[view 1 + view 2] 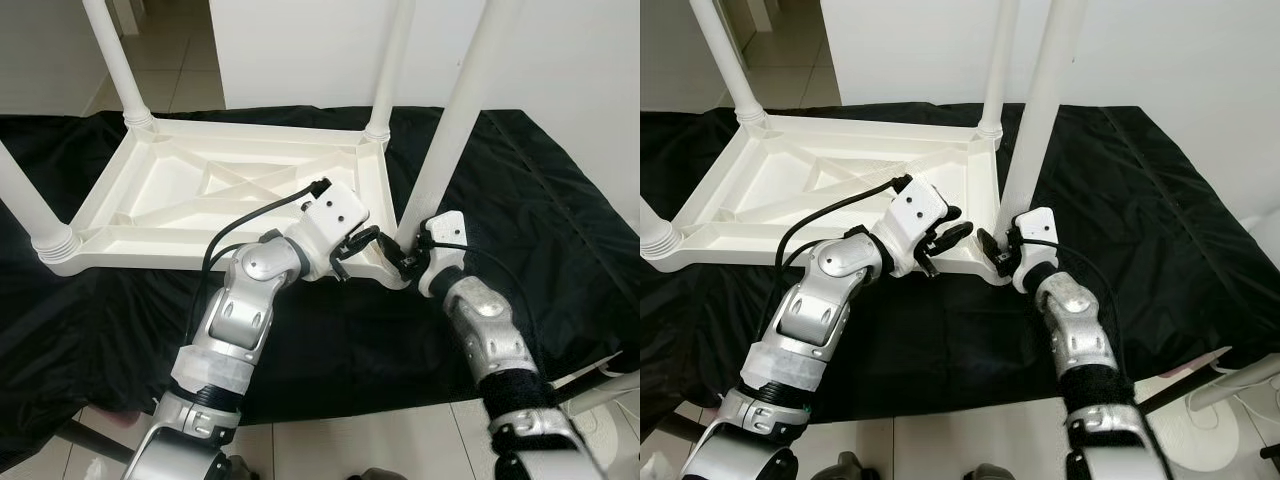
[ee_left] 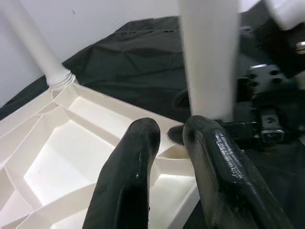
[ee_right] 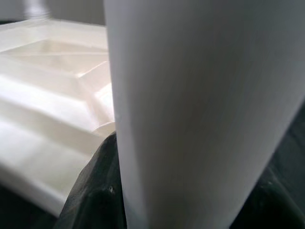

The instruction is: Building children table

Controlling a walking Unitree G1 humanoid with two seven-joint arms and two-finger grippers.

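Observation:
A white plastic children's table lies upside down on a black cloth. Three legs stand screwed into its far left, far right and near left corners. The fourth leg stands upright at the near right corner, and my right gripper is shut around its base. In the right wrist view the leg sits between the dark fingers. My left gripper hovers at the same corner, just left of the leg, fingers slightly apart and holding nothing.
The black cloth covers the low surface under the table and hangs over its near edge. White walls stand behind, and tiled floor lies below my arms. A white object pokes out at the right edge.

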